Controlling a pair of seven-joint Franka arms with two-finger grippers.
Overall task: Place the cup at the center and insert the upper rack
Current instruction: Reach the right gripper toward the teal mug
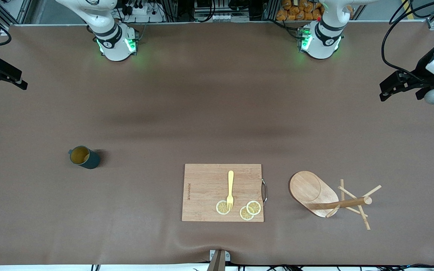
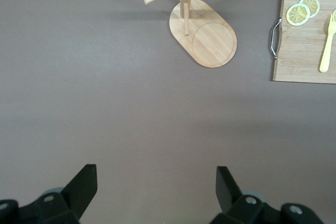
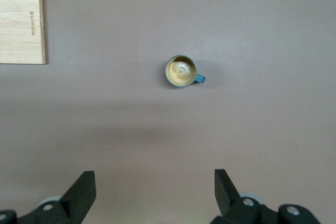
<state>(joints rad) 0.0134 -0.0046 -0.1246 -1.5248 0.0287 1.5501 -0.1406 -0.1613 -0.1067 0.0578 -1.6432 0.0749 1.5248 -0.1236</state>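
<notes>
The cup (image 1: 84, 157), dark teal with a tan inside, stands upright on the brown table toward the right arm's end; its mouth and handle show in the right wrist view (image 3: 182, 71). The upper rack (image 1: 312, 191), a light wooden stand with oval base, pole and crossing pegs, stands toward the left arm's end, beside the cutting board; the left wrist view shows it too (image 2: 209, 36). My right gripper (image 1: 3, 79) hangs open and empty over the table's edge at its own end (image 3: 155, 178). My left gripper (image 1: 390, 87) hangs open and empty at the other end (image 2: 156, 174).
A rectangular wooden cutting board (image 1: 202, 188) lies mid-table near the front camera, between cup and rack. On it rest a yellow fork (image 1: 230, 190) and three lemon slices (image 1: 253, 207). A metal handle (image 1: 265, 191) sticks out toward the rack.
</notes>
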